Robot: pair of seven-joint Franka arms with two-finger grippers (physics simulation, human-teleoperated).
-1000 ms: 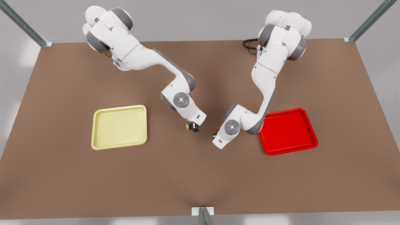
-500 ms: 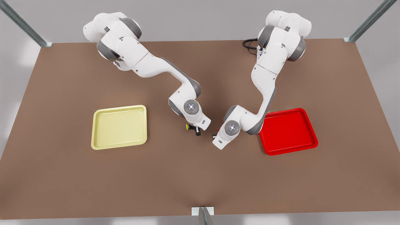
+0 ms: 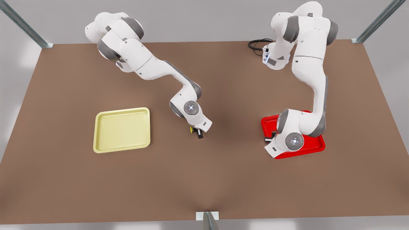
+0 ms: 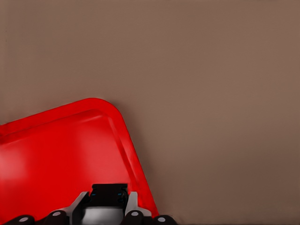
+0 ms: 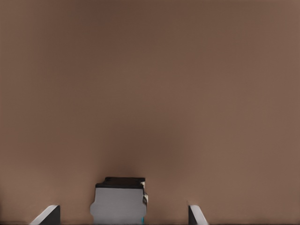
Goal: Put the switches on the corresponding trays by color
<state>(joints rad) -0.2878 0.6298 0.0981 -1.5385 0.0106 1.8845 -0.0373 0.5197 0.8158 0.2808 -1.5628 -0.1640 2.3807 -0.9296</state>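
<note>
My left gripper [image 4: 107, 207] is shut on a small dark boxy switch [image 4: 108, 191] whose cap is hidden. It hangs over the corner of the bright red tray [image 4: 56, 150], on the front view's right, where the left gripper [image 3: 267, 139] sits at the red tray's [image 3: 314, 145] inner edge. My right gripper [image 5: 123, 214] stands open astride another dark switch [image 5: 119, 197] on the table, with a gap on each side. In the front view this is the yellow-capped switch [image 3: 192, 129] under the right gripper [image 3: 198, 133]. The pale yellow tray [image 3: 122, 129] lies further to that view's left.
The brown table [image 3: 204, 179] has metal frame posts at its far corners [image 3: 44, 43] and a bracket at the middle of the front edge [image 3: 207, 216]. A black cable [image 3: 255, 44] lies by the base of the arm on the front view's right.
The left arm swung from the table's centre toward the front view's right, carrying its switch over the red tray's corner. The right arm shifted slightly at the yellow-capped switch.
</note>
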